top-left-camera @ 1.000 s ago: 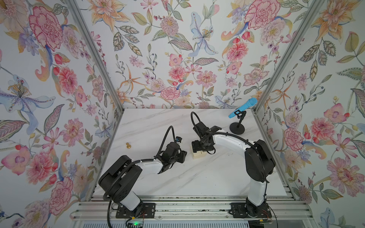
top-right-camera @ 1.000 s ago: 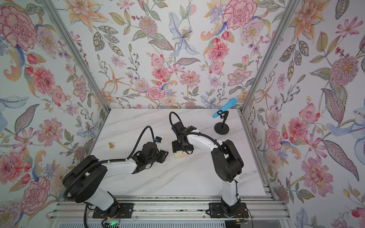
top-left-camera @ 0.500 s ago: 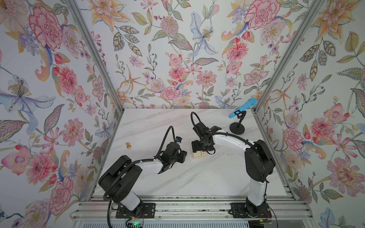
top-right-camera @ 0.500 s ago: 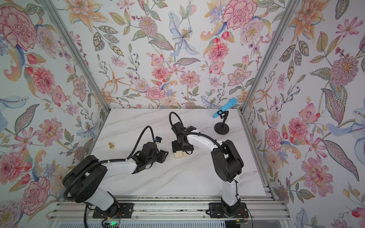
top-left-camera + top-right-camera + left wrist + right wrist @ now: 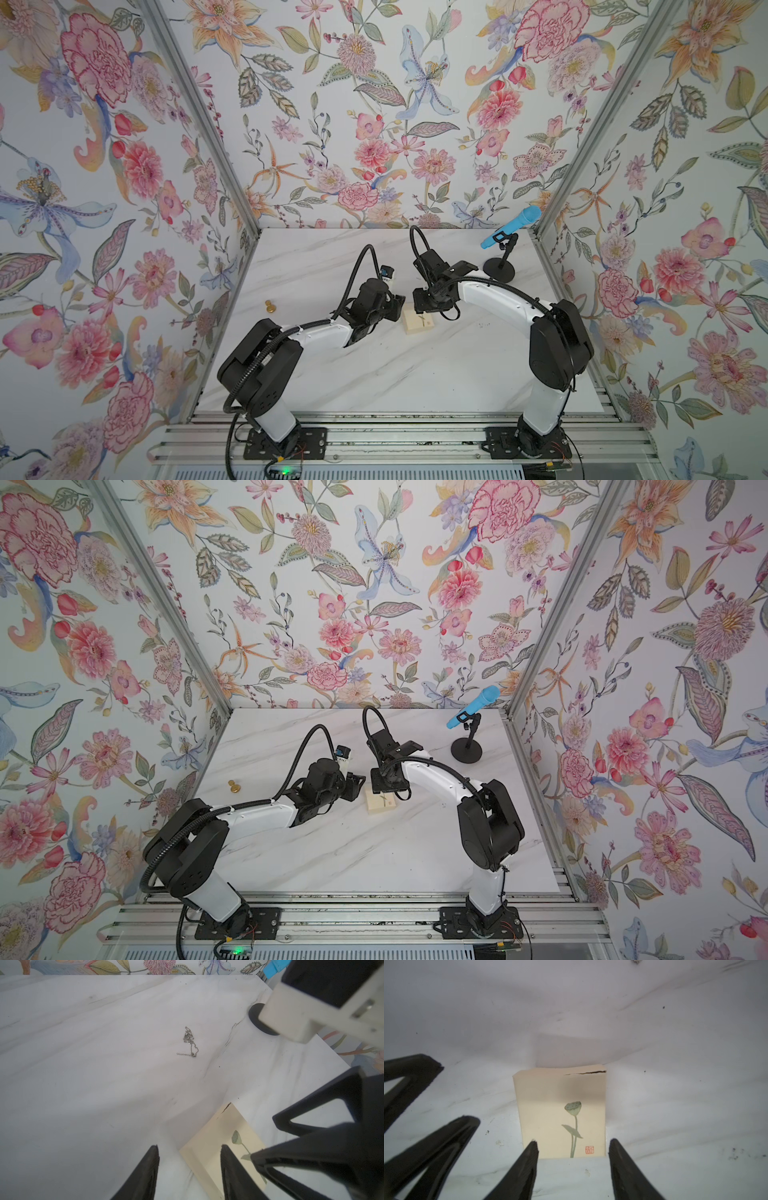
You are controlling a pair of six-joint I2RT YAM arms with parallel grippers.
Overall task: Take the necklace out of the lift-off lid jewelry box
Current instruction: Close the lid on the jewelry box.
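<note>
The jewelry box (image 5: 419,322) (image 5: 381,803) sits mid-table with its cream lid on, a flower stem drawn on it (image 5: 574,1124). The necklace (image 5: 190,1042), a thin silvery chain, lies bunched on the bare marble beyond the box, outside it. My left gripper (image 5: 189,1147) (image 5: 398,303) is open at the box's left side, with one corner of the lid showing between its fingers. My right gripper (image 5: 572,1141) (image 5: 428,307) hovers at the box's near side, open about as wide as the lid. Its fingertips (image 5: 532,1144) reach the lid's nearest edge and hold nothing.
A blue microphone (image 5: 511,226) on a black round-foot stand (image 5: 498,270) occupies the back right corner. A small gold knob (image 5: 271,306) lies near the left wall. Floral walls close in the marble table (image 5: 374,374) on three sides.
The right gripper's jaws have drawn closer together over the box. Both arms have risen, and the left has also moved across; the box has not visibly shifted.
</note>
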